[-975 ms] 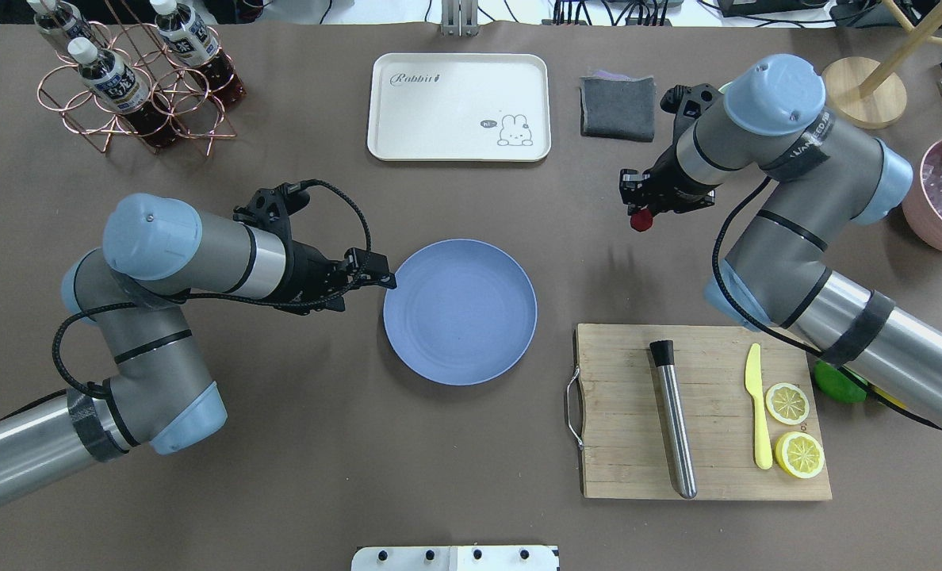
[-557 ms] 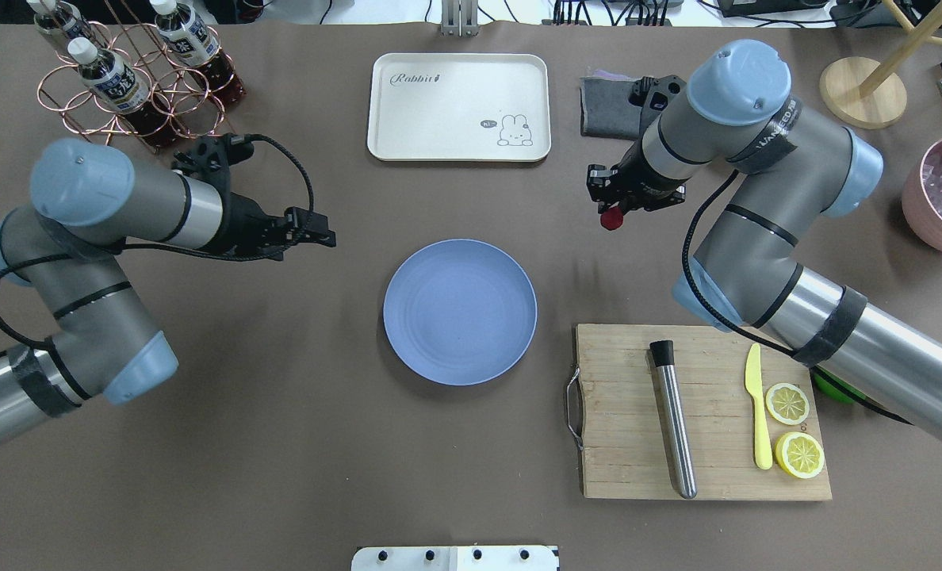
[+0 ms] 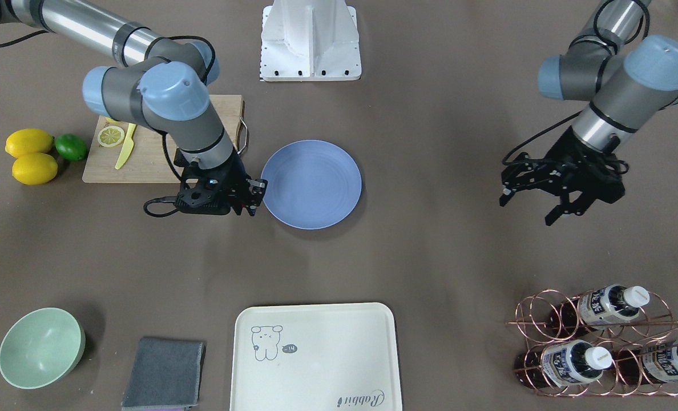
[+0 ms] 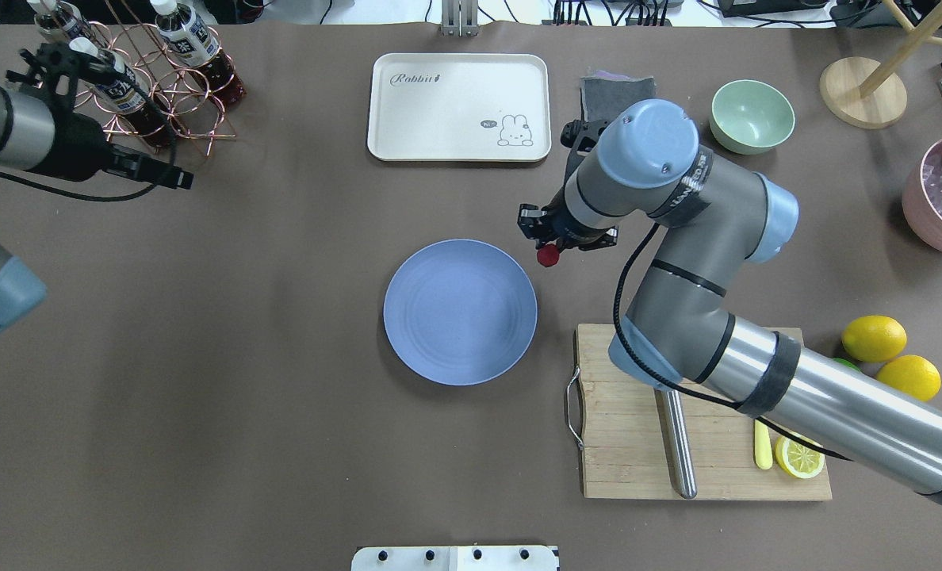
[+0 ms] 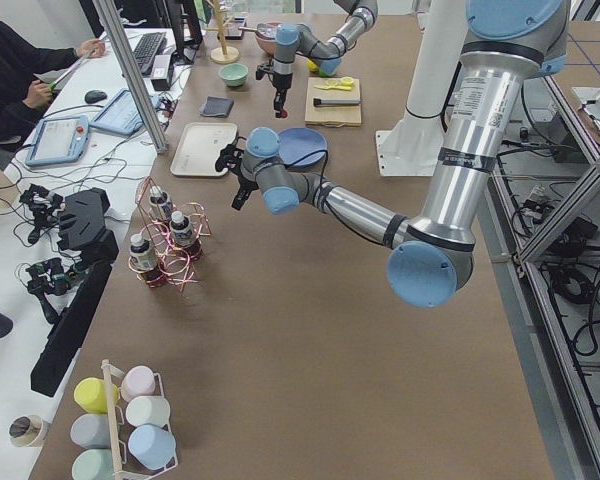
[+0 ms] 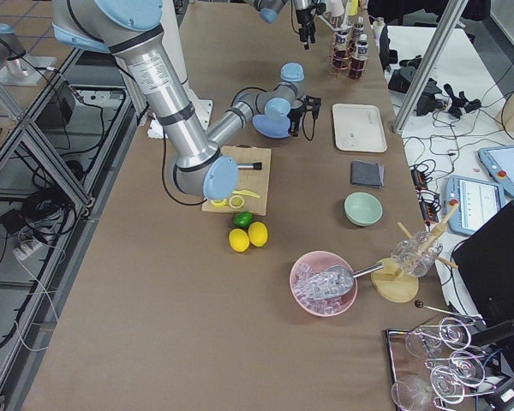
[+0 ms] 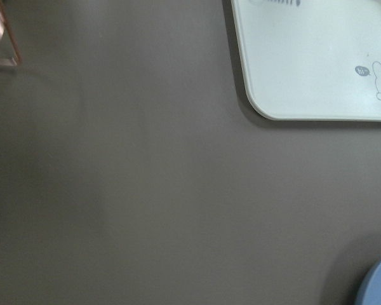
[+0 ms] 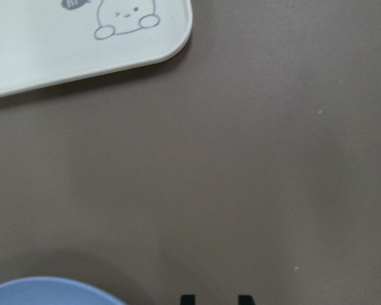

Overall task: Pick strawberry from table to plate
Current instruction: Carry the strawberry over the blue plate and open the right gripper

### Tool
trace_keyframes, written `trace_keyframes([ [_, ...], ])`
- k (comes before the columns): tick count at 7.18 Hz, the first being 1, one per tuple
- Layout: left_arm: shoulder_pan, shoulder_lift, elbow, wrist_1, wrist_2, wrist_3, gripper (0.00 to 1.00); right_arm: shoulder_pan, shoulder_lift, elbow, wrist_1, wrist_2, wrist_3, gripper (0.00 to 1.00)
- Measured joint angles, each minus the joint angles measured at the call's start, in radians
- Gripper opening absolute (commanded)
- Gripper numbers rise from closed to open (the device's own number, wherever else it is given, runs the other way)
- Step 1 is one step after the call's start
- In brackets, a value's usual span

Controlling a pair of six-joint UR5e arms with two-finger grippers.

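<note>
Right pincer [image 4: 549,249] clamped on the strawberry [image 4: 549,256] beside the plate [image 4: 439,317]; left pincer [image 3: 527,210] spread apart, toward the bench [image 4: 281,444] left end.

I read the table [image 4: 281,444] as a matt brown-grey covering, the plate [image 4: 459,312] as smooth matt blue plastic, and the tray [image 4: 439,111] as smooth cream plastic. The cutting board [image 4: 622,468] is bare grained wood carrying a brushed-metal rod [image 4: 679,452], and the cloth [image 3: 165,371] is grey napped fabric. On the right arm [image 4: 836,404] I see satin metal tubing with smooth blue plastic joint caps [image 4: 647,143]; the strawberry [image 4: 549,254] has a smooth red surface.
</note>
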Motion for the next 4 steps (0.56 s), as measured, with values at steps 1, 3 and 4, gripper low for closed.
trace_keyframes([
  [1, -0.034, 0.012, 0.000, 0.015, -0.002, 0.037, 0.98, -0.056, 0.043, -0.003, -0.034, -0.044, 0.039, 0.00],
  [3, -0.073, 0.018, 0.004, 0.042, -0.005, 0.057, 0.98, -0.149, 0.100, -0.019, -0.070, -0.122, 0.081, 0.00],
  [4, -0.084, 0.017, 0.012, 0.046, -0.005, 0.060, 0.98, -0.169, 0.120, -0.046, -0.072, -0.144, 0.086, 0.00],
])
